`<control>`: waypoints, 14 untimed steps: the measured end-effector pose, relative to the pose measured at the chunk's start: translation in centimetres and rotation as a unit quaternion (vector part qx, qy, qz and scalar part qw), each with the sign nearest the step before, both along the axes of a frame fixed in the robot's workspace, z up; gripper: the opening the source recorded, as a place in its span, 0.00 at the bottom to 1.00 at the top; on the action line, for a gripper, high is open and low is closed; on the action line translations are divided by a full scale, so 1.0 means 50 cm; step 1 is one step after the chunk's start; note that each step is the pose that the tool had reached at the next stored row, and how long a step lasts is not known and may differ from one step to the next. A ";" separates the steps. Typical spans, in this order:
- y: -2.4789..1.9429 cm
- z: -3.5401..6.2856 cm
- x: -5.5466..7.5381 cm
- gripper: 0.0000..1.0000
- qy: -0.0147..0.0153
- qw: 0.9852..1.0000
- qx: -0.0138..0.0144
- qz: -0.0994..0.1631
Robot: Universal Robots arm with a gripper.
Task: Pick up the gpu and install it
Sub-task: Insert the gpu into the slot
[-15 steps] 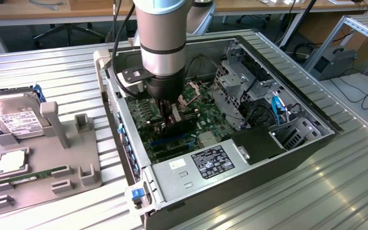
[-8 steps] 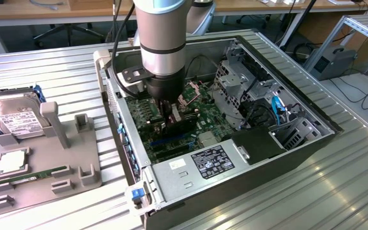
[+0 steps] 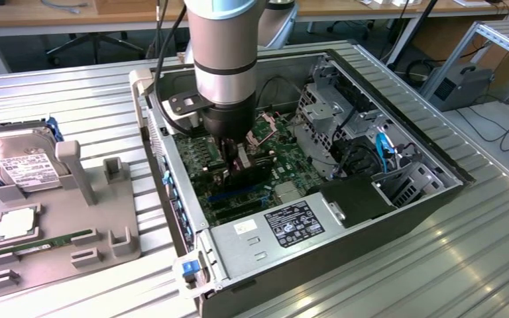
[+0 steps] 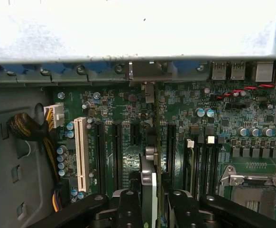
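Surface point(image 3: 77, 93): ribbed metal, silver, spanning the scene; behind it, wooden desks and office chair legs; at the exterior view's right, one aluminium frame point(image 3: 493, 40) with a grey box beneath and cables on the floor. One computer case point(image 3: 343, 245), side open, lying on the surface, motherboard point(image 4: 252, 114) exposed. Inside: one power supply point(image 3: 277, 232) with a label, one blue cable point(image 3: 383, 149), one black shroud near the drive cage. One grey holder point(image 3: 87, 205) at the exterior view's left, well apart from the case, carrying one hard drive point(image 3: 20, 162) standing on edge, one processor point(image 3: 16, 225) lying flat, one green memory stick point(image 3: 47, 243). One arm, mine, reaching down into the case. One tool point(image 4: 151, 202), my own: clamped on the gpu point(image 4: 152, 156), one finger on each face. The gpu, one, stands on edge over the motherboard among the expansion slots, its far end reaching the case's rear wall; whether it is seated in a slot I cannot tell. Slots counted in the wrist view: one white point(image 4: 81, 154), several black alongside. One empty processor socket point(image 4: 254, 190).
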State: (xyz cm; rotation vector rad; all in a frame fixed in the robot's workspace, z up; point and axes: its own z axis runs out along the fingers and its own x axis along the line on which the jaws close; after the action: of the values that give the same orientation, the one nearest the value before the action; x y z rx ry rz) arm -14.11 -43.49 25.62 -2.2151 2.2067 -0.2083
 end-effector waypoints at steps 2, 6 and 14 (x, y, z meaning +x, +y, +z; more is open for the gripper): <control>0.0000 -0.001 0.000 0.27 0.000 1.000 0.000 0.000; 0.0000 -0.004 0.000 0.27 0.000 1.000 0.000 0.000; 0.0000 -0.005 0.000 0.27 0.000 1.000 0.000 0.000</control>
State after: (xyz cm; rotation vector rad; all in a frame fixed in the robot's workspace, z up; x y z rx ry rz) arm -14.11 -43.49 25.35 -2.2148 2.2066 -0.2083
